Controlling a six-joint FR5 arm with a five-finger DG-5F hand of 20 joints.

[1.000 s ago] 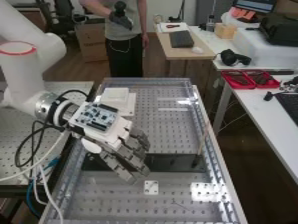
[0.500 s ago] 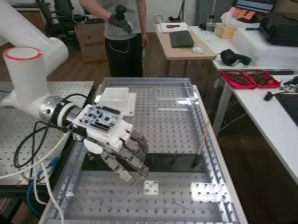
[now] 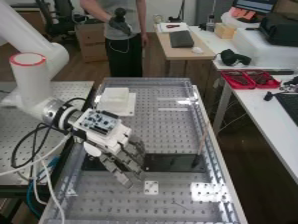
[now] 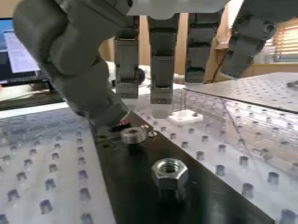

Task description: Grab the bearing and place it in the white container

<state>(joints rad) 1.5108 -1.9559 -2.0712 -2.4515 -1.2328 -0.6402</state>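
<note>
1. Record hand [image 3: 114, 141] as open: fingers straight, nothing gripped, thumb tip near bearing [image 4: 134, 137].
2. Locate bearing above black bar [image 4: 136, 192], beyond hex nut [image 4: 170, 170].
3. Judge step as lining up to grasp; centre bearing between thumb and fingers before closing.
4. Pinch rim evenly, lift straight up, avoid tilting or brushing nut.
5. Lower into white container [image 3: 114, 94] before letting go.

In the high view, your robot hand [image 3: 117, 146] hides part of the black bar [image 3: 171, 162]; the wrist view's edge cuts that bar off.
</note>
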